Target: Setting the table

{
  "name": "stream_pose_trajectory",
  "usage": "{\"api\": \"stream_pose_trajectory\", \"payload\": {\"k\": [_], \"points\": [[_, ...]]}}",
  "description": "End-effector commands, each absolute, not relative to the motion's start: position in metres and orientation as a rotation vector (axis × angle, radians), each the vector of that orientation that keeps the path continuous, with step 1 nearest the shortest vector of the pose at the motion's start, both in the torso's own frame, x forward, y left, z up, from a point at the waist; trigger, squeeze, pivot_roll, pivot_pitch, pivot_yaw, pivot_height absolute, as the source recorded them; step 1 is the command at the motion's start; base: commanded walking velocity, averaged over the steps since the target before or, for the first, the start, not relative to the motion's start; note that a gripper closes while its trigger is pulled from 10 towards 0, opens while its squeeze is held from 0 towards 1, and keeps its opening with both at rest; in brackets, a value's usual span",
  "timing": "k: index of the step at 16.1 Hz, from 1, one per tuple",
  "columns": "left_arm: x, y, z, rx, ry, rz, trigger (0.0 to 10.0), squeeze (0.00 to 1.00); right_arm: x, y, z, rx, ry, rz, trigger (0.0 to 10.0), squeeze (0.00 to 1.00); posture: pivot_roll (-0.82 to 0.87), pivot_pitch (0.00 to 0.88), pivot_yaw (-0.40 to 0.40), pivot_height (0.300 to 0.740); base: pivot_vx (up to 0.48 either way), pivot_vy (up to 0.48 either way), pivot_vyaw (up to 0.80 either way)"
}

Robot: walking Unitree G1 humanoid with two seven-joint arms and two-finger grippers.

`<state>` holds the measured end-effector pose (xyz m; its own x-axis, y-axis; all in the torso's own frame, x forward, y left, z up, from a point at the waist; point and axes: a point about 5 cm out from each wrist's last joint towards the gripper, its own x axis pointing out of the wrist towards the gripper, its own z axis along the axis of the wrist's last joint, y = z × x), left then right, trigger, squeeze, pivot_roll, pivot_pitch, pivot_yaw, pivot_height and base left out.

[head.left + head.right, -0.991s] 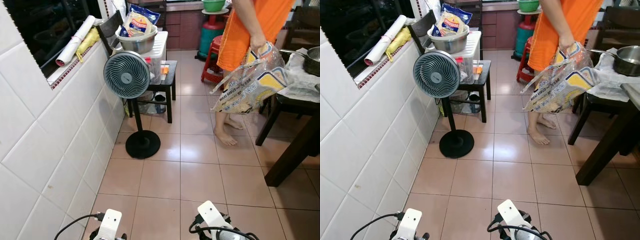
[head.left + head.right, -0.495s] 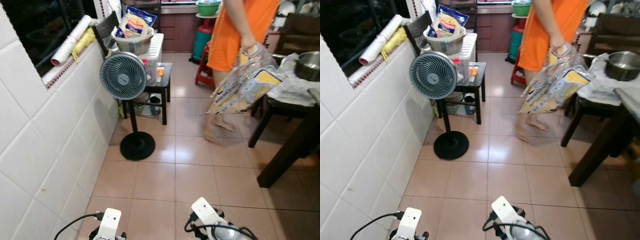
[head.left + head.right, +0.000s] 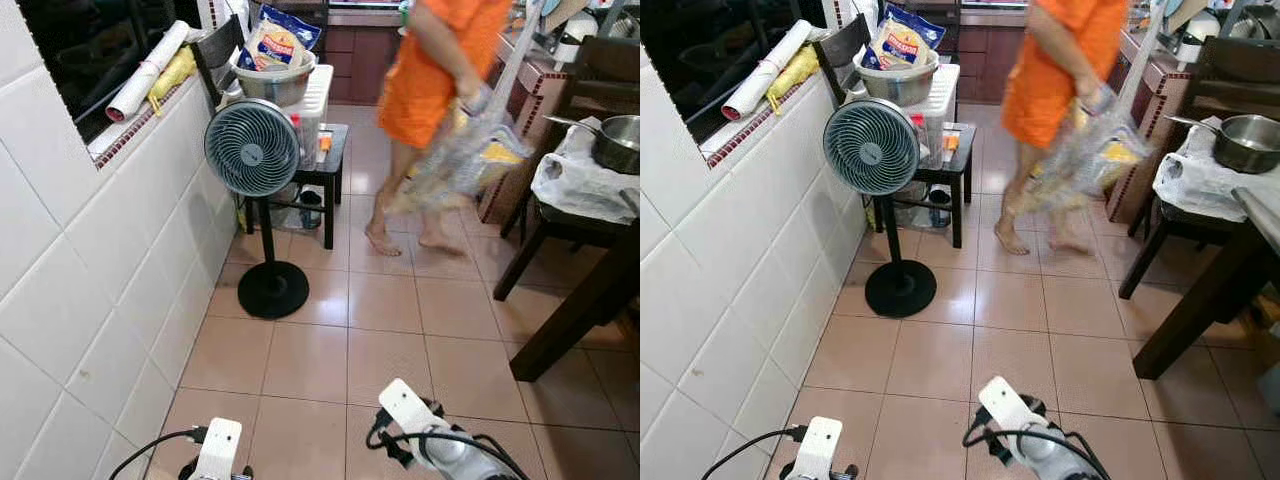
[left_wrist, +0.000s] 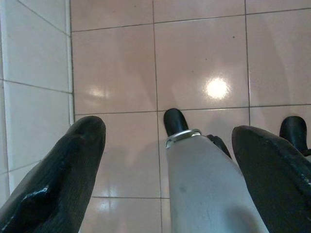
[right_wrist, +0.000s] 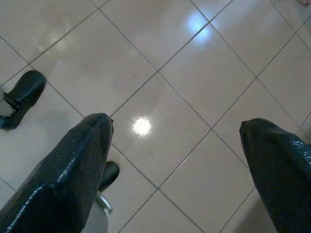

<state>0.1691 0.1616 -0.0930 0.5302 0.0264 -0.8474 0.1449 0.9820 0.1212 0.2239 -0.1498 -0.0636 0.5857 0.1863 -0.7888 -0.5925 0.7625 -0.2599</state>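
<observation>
Right side of the frame, we see the dark wooden tabletop (image 3: 590,300), edge only, mostly cut off. On a chair just beside it sit a steel pan (image 3: 620,140) and a white cloth (image 3: 580,185). No plates or cutlery can be made out, so we cannot say what gets set.

Both arms hang idle at the bottom of the frame. Left end effector (image 4: 170,165) points down at the floor tiles (image 3: 320,360), fingers spread wide, holding nothing. Right end effector (image 5: 177,160) likewise: fingers apart, empty, over tile.

Key relation, we judge: the tabletop lies ahead and to the right, well apart, right arm nearer.

Upper centre, a person in orange (image 3: 435,70), blurred, carries a printed plastic bag (image 3: 465,160). A pedestal fan (image 3: 252,150) stands by the tiled wall, left of centre.
</observation>
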Motion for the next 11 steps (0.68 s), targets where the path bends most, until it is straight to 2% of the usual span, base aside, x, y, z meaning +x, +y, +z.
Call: {"api": "stream_pose_trajectory", "payload": {"k": [1, 5, 11], "points": [[0.1721, 0.1633, -0.0917, 0.182, 1.008, -0.073, 10.0, 0.00, 0.2200, -0.1516, -0.0658, -0.544, 0.839, 0.492, 10.0, 0.00, -0.01, 0.000, -0.002, 0.740, 0.000, 0.000, 0.00], [0.1735, 0.1620, -0.0910, 0.177, 1.000, -0.097, 10.0, 0.00, 0.2138, -0.1519, -0.0695, -0.551, 0.856, 0.504, 10.0, 0.00, -0.02, 0.000, 0.006, 0.740, 0.000, 0.000, 0.00], [0.1701, 0.1611, -0.0926, 0.182, 1.013, -0.105, 10.0, 0.00, 0.2144, -0.1523, -0.0691, -0.555, 0.853, 0.500, 10.0, 0.00, -0.02, 0.008, 0.016, 0.740, 0.000, 0.310, 0.00]]}}
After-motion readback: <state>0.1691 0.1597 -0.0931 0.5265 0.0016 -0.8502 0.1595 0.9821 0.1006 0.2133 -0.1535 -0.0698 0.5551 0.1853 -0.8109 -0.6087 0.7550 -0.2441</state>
